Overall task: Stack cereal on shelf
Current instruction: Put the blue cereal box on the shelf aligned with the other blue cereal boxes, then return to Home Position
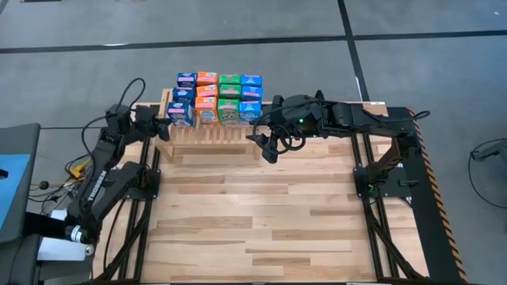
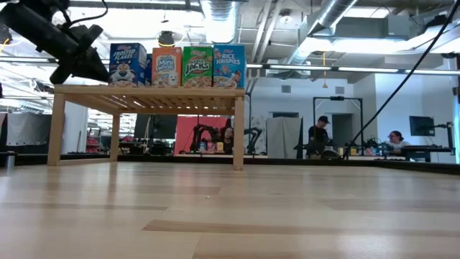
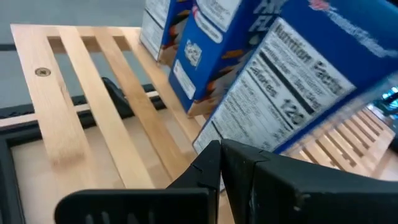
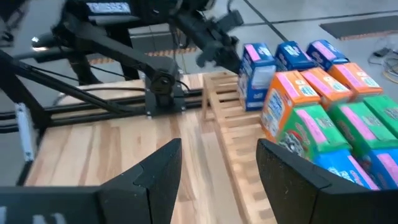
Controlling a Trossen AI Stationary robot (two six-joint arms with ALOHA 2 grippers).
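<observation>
A wooden table (image 1: 269, 229) carries a slatted shelf (image 1: 210, 133) at its far edge. Cereal boxes (image 1: 219, 99) stand packed in rows on the shelf. The left gripper (image 1: 164, 125), fingers closed and empty, sits at the shelf's left end beside the blue box (image 1: 181, 115), probably squaring it. The right gripper (image 1: 268, 146) hangs open and empty off the right end.

My right tool (image 4: 217, 168) hung with its fingers (image 4: 158, 171) spread wide over the counter (image 4: 93, 155), beside the shelf (image 4: 227, 134). Blue, orange and green cereal (image 4: 311, 106) stood packed on the slats. Beyond them I saw the left tool (image 4: 211, 53) near the blue boxes.
</observation>
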